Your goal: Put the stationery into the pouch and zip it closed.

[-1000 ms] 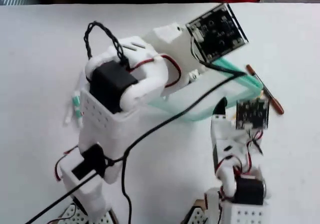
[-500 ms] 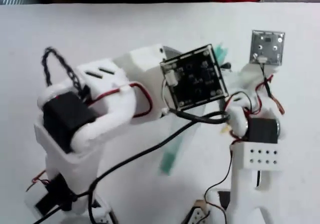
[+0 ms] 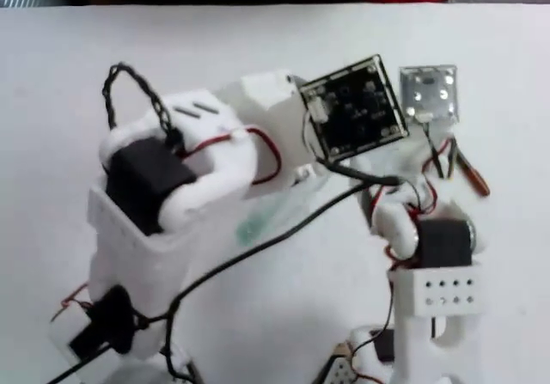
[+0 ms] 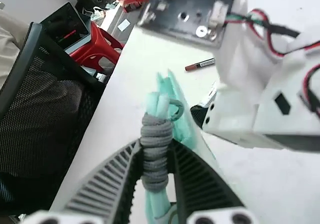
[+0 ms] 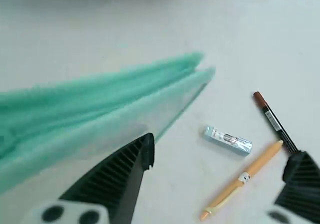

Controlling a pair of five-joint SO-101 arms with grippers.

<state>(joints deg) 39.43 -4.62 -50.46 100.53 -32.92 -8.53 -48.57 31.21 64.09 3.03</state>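
My left gripper [image 4: 156,146] is shut on the teal pouch [image 4: 167,101], clamping a grey cord loop [image 4: 155,154] at the pouch's end. In the high view, a strip of the pouch [image 3: 258,222] shows under the left arm. My right gripper [image 5: 222,156] is open, with one finger beside the pouch [image 5: 100,101]. Between its fingers, on the table, lie a small silvery-blue tube [image 5: 227,139] and an orange pen [image 5: 245,176]. A brown pen [image 5: 272,121] lies just past them, and the brown pen [image 3: 471,176] shows beside the right arm.
The white table [image 3: 69,66] runs to a dark far edge. A black mesh chair [image 4: 45,108] and a red stool [image 4: 107,41] stand beyond the table's side. Black and red cables [image 3: 258,246] trail from the left arm.
The right arm rose and swung forward over the pens. The left arm carried the pouch off the table toward the left, and it now hangs under that arm.
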